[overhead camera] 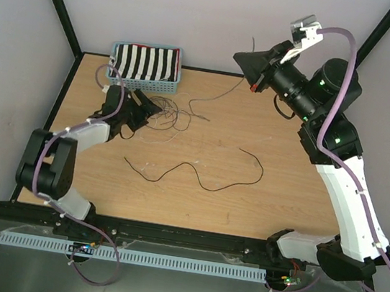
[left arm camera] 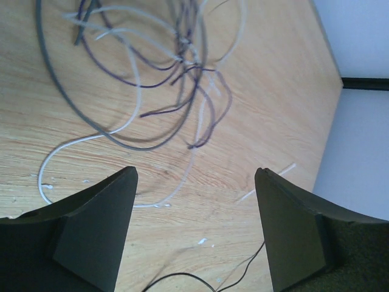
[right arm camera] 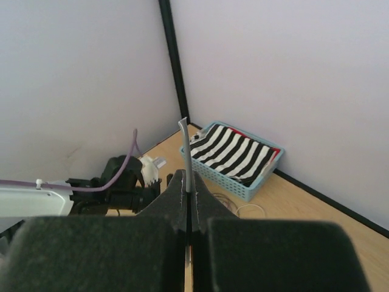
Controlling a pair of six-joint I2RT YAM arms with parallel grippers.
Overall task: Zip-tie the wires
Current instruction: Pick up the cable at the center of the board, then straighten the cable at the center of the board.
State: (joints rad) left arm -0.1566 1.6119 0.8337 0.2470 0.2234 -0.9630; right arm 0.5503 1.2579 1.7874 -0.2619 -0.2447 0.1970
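Note:
The wires [overhead camera: 164, 116] lie in a loose tangle of dark and pale loops on the wooden table, left of centre; the left wrist view shows the wires [left arm camera: 176, 79] just ahead of the fingers. My left gripper [overhead camera: 148, 107] sits low at the tangle's left edge, open [left arm camera: 196, 175], with nothing held between its fingers. One long black wire [overhead camera: 198, 174] lies apart in the middle. My right gripper [overhead camera: 242, 57] is raised at the back, shut [right arm camera: 187, 177] on a thin grey wire that sticks up between the fingers.
A light blue basket [overhead camera: 146, 81] holding a black-and-white striped cloth stands at the back left, close behind the tangle, and the basket [right arm camera: 226, 182] also shows in the right wrist view. White walls and black frame posts enclose the table [overhead camera: 281, 202].

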